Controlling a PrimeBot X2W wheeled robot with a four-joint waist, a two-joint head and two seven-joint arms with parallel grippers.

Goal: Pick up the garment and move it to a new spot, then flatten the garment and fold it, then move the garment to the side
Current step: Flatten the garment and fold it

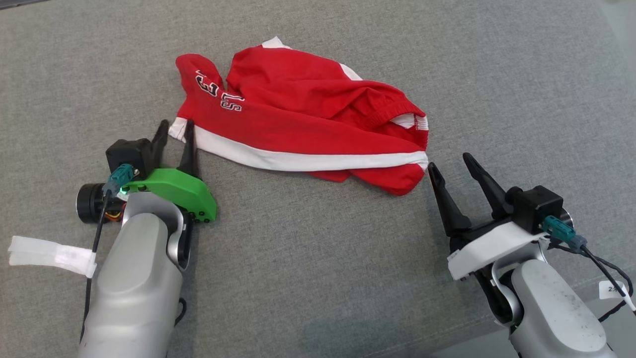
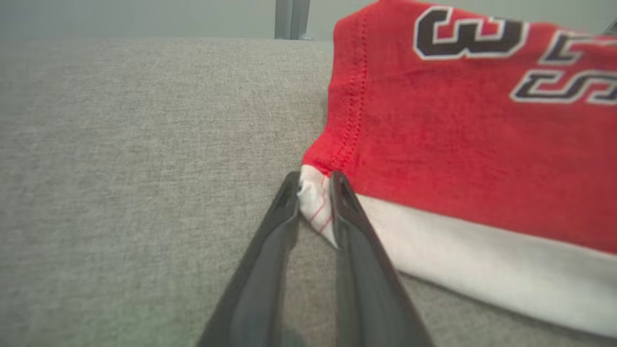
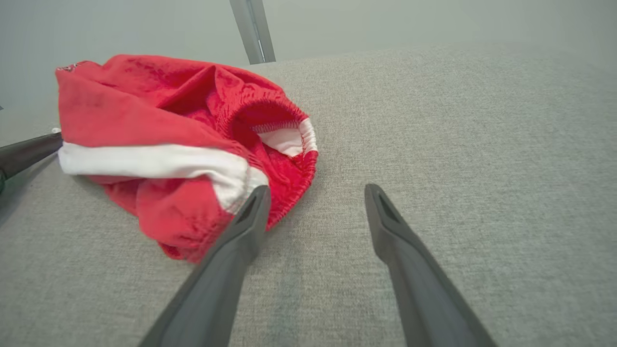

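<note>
Across a grey woven surface (image 1: 318,278), a red knit garment (image 1: 298,114) with a white side stripe and black-edged numerals is lying crumpled.
It is looking light, limp and stretchy, likely to sag and slip unless pinched at a hem or corner. At the garment's white stripe corner (image 2: 315,202) the left gripper (image 1: 176,123) is still closing its fingers around the cloth. At the garment's opposite end, just beside the gathered elastic waistband (image 3: 289,137), the right gripper (image 1: 449,161) is standing wide open and empty. That thicker, puckered elastic is probably offering the firmer second hold for stretching the soft cloth flat.
</note>
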